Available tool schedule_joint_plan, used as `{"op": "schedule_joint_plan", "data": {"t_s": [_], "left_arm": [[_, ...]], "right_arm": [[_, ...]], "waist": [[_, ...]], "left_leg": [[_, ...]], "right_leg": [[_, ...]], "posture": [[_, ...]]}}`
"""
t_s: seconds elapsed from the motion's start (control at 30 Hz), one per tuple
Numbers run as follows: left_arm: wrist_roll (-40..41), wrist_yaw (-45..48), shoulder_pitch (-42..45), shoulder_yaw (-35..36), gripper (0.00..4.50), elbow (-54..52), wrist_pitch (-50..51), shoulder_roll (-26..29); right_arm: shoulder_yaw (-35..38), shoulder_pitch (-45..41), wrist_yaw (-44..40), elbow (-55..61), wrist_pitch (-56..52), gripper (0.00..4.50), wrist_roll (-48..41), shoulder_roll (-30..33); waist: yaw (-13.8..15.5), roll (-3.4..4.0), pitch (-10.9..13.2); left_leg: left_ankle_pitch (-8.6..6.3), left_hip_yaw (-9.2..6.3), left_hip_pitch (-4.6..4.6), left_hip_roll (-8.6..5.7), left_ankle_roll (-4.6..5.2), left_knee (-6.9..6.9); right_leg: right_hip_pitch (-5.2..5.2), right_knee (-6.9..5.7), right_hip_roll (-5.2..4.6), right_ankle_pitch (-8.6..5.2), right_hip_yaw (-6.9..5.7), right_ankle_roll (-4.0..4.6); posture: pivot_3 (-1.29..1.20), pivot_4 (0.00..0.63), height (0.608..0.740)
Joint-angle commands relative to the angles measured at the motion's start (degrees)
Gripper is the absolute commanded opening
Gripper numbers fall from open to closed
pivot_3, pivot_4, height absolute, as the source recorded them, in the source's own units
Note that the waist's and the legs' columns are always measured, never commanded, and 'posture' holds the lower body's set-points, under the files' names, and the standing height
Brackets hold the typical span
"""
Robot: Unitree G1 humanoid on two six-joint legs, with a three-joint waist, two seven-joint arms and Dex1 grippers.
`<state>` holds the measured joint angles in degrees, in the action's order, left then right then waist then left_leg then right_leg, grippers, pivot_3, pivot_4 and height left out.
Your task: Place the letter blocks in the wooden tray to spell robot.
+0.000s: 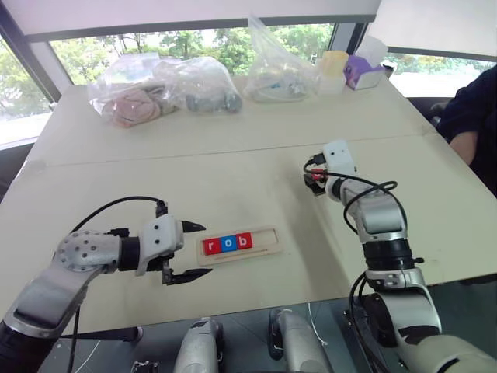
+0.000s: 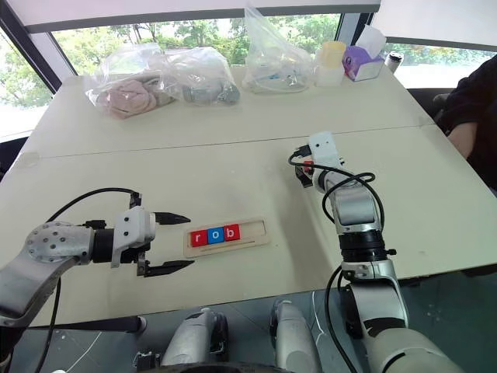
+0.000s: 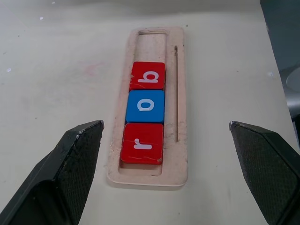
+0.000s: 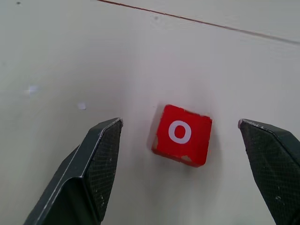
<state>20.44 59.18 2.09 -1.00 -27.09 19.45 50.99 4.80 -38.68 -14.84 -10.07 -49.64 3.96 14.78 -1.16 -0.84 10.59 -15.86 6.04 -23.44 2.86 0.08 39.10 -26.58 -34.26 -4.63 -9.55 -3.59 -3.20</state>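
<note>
The wooden tray lies flat on the pale worktop, near the front edge. Three letter blocks sit in its left part, side by side and touching: a red r block, a blue o block and a red b block. The right part of the tray is bare wood.

The left hand hangs just beside the left end of the tray, released, with its two black fingers spread wide and holding nothing. In the left wrist view the tray lies between the two fingers, not touching them.

The right hand is well apart from the tray, further back and to the right on the worktop. Its fingers are also spread and empty. A red o block lies flat on the worktop between them, a little turned, touching neither finger.

At the far side of the worktop there are clear plastic bags, a pale yellow cup and a purple box. A person's dark sleeve shows at the right edge.
</note>
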Motion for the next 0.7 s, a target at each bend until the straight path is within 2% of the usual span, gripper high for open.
{"op": "schedule_joint_plan", "data": {"t_s": [0.03, 0.27, 0.37, 0.47, 0.5, 0.63, 0.7], "left_arm": [[-0.1, 0.2, 0.2, 0.6, 4.50, -0.4, -0.8, 0.0], [-0.5, 0.1, 0.4, 0.8, 4.50, -0.4, -0.8, -0.1], [-0.5, 0.0, 0.3, 0.8, 4.50, -0.7, -0.6, -0.1], [-0.6, -0.1, 0.5, 0.7, 4.50, -0.7, -0.5, -0.3], [-0.6, -0.2, 0.5, 0.7, 4.50, -0.7, -0.5, -0.3], [-0.5, 0.1, 0.3, 0.6, 4.50, -0.7, -0.6, -0.3], [-0.4, 0.3, 0.3, 0.6, 4.50, -0.7, -0.6, -0.3]], "right_arm": [[3.0, -2.2, 2.9, -2.4, -0.3, 4.00, -2.1, -1.1], [5.4, -4.0, 5.5, -7.4, -0.9, 4.00, -5.4, -2.4], [5.4, -4.3, 6.2, -7.8, -0.9, 3.16, -6.1, -2.4], [5.0, -4.3, 6.5, -6.9, -1.5, 1.54, -6.6, -2.5], [4.8, -4.1, 6.5, -6.4, -1.9, 1.16, -6.7, -2.4], [1.3, -0.9, 2.8, 4.8, -7.5, 1.17, -7.9, 0.2], [-0.5, 3.4, -0.3, 15.2, -11.0, 1.17, -9.6, 2.7]], "waist": [[0.0, 0.00, 0.0], [0.0, 0.01, 0.0], [0.0, 0.01, 0.0], [0.0, 0.01, 0.0], [0.0, 0.01, 0.0], [0.1, 0.02, 0.0], [0.3, 0.04, 0.0]], "left_leg": [[0.00, 0.00, 0.00, 0.00, 0.00, 0.00], [0.00, -0.03, 0.02, 0.00, 0.00, 0.00], [0.00, -0.03, 0.03, 0.00, 0.01, 0.01], [0.00, -0.04, 0.03, 0.00, 0.01, 0.00], [0.00, -0.04, 0.03, 0.00, 0.01, 0.00], [0.00, -0.06, 0.01, 0.00, 0.01, -0.01], [0.00, -0.06, -0.01, 0.00, 0.01, -0.03]], "right_leg": [[0.00, 0.01, 0.00, 0.00, 0.00, 0.00], [0.03, 0.00, 0.00, 0.00, 0.00, 0.00], [0.05, 0.01, 0.00, 0.00, 0.00, 0.00], [0.05, 0.01, 0.00, 0.00, 0.00, 0.00], [0.05, 0.01, 0.00, 0.00, 0.00, 0.00], [0.04, 0.01, 0.00, -0.01, 0.00, -0.01], [0.01, 0.02, 0.00, -0.02, 0.00, -0.02]], "posture": [[0.00, 0.150, 0.740], [0.00, 0.150, 0.740], [0.00, 0.150, 0.740], [0.00, 0.150, 0.740], [0.00, 0.150, 0.740], [0.00, 0.150, 0.740], [0.00, 0.150, 0.740]]}}
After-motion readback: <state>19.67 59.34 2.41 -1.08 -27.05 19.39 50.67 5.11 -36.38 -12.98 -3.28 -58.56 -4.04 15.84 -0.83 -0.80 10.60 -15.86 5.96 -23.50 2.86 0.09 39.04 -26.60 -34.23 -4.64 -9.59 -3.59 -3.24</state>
